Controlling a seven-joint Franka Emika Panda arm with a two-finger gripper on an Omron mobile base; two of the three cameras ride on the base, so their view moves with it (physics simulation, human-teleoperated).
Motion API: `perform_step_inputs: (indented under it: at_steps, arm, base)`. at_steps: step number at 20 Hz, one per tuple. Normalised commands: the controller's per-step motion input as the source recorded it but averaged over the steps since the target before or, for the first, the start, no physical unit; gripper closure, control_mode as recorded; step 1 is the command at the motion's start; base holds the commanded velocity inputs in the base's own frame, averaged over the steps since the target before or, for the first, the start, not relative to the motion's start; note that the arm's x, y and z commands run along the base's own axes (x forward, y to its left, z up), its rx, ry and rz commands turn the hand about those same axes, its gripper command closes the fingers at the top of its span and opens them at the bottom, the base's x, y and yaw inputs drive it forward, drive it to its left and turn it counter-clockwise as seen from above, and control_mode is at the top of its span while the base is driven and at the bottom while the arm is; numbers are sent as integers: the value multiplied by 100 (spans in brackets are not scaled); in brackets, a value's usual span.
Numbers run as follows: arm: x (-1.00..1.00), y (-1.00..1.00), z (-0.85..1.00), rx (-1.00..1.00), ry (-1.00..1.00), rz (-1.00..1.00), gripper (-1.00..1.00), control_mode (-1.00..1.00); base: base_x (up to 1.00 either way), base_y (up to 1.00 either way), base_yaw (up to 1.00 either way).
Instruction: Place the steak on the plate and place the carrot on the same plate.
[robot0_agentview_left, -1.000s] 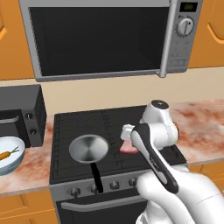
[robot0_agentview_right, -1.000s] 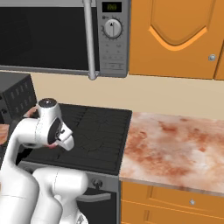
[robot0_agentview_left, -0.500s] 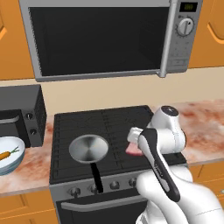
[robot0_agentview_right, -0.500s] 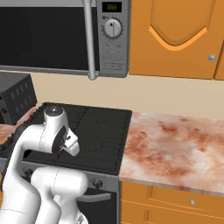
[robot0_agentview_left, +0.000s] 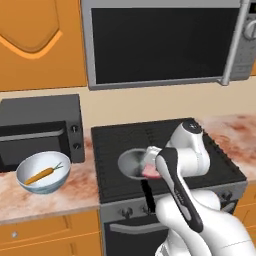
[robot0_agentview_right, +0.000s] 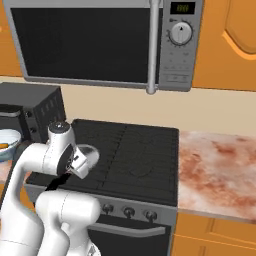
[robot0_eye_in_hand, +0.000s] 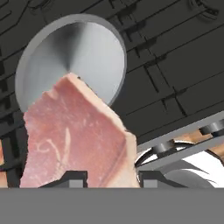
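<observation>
Inspector: Gripper (robot0_eye_in_hand: 109, 175) status?

Operator: My jaws are clamped narrow on the steak (robot0_eye_in_hand: 76, 140), which hangs lifted over the frying pan (robot0_eye_in_hand: 87, 52) on the stove (robot0_agentview_left: 165, 145).

Inspector: Change since a second ago?

Operator: My base has driven left; the carrot (robot0_agentview_left: 45, 174) in its bowl (robot0_agentview_left: 25, 181) looks closer. I judge I'm carrying the steak; no plate seen.
</observation>
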Motion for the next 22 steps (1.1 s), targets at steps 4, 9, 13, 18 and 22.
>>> perform_step_inputs:
  at_steps: [4, 9, 13, 18, 22]
  arm:
    - [0, 0, 0, 0, 0, 0, 100, 100]
    - [0, 0, 0, 0, 0, 0, 100, 100]
    - [0, 0, 0, 0, 0, 0, 100, 100]
    - [0, 0, 0, 0, 0, 0, 100, 100]
    - [0, 0, 0, 0, 0, 0, 100, 100]
  base:
    - [-31, 83, 0]
    - [-17, 85, 0]
    - [-2, 90, -3]
    - [0, 94, -5]
    - [0, 89, -9]
